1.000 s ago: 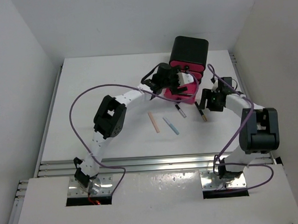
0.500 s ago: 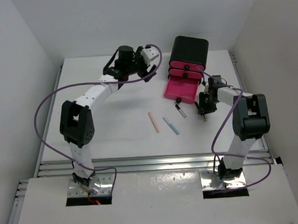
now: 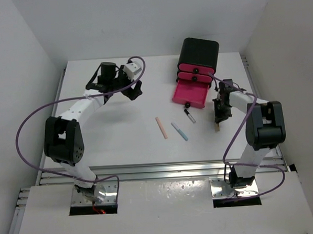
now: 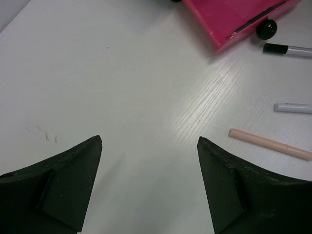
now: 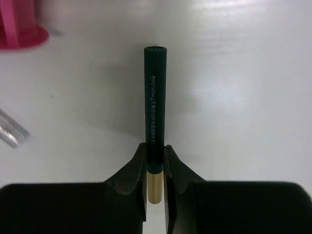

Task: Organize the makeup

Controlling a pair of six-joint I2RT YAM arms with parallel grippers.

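My right gripper (image 5: 155, 156) is shut on a dark green pencil (image 5: 156, 97) with a gold end, which lies on the white table to the right of the pink drawer. In the top view this gripper (image 3: 218, 114) covers most of the pencil, and the gold tip (image 3: 217, 126) pokes out toward the front. A pink stick (image 3: 162, 127), a blue stick (image 3: 180, 131) and a black-capped clear stick (image 3: 190, 116) lie mid-table. My left gripper (image 3: 134, 91) hangs open and empty over bare table at the back left. Its wrist view shows the jaws wide apart (image 4: 150, 141), with the pink stick (image 4: 270, 145) to the right.
A black box (image 3: 198, 56) stands at the back right with a pink drawer (image 3: 191, 92) pulled out toward the front. The drawer's corner (image 4: 234, 17) and black knob (image 4: 266, 28) show in the left wrist view. White walls close in both sides.
My left arm has swung from the pink drawer to the back left, still open. My right gripper has come down and shut on the dark green pencil.
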